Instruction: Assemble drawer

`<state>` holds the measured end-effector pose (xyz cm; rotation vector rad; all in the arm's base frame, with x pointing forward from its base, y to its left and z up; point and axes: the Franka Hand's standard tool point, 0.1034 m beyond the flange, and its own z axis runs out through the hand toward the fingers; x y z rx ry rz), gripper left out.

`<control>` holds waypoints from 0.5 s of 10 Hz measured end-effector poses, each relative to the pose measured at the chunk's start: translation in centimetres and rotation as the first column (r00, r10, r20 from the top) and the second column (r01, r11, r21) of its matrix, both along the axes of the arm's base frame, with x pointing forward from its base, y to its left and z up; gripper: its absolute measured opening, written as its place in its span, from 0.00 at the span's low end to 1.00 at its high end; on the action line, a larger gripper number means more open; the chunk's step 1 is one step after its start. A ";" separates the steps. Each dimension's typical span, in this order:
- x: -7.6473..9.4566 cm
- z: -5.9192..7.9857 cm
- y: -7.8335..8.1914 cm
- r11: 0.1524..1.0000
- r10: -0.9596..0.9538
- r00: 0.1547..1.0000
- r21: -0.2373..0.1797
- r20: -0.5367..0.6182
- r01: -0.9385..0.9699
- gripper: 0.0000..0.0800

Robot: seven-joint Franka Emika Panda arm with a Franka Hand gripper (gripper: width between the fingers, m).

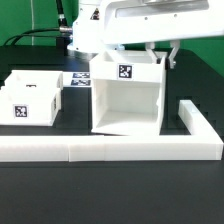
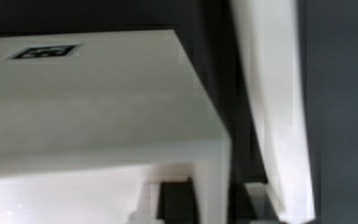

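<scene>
The drawer's tall white housing stands mid-table with its open front toward the camera and a tag on its top edge. My gripper comes down from above at the housing's right wall. In the wrist view the housing's tagged top fills the left part of the frame, and my gripper is shut on the thin side wall, with a dark finger on its inner face. Two small white tagged trays sit one behind the other at the exterior view's left, apart from the housing.
A long low white L-shaped bar runs along the table's front and turns back at the exterior view's right, close beside the housing's gripped wall. The marker board lies between trays and housing. Black cables hang at the back.
</scene>
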<state>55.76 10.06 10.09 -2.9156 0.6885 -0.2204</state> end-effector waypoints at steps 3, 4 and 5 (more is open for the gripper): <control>1.3 0.1 -0.2 0.960 -0.279 0.960 0.035 -0.011 0.279 0.05; 1.6 0.2 -0.6 0.947 -0.319 0.948 0.050 -0.001 0.318 0.05; 1.7 0.5 -0.4 0.931 -0.360 0.933 0.064 -0.006 0.360 0.06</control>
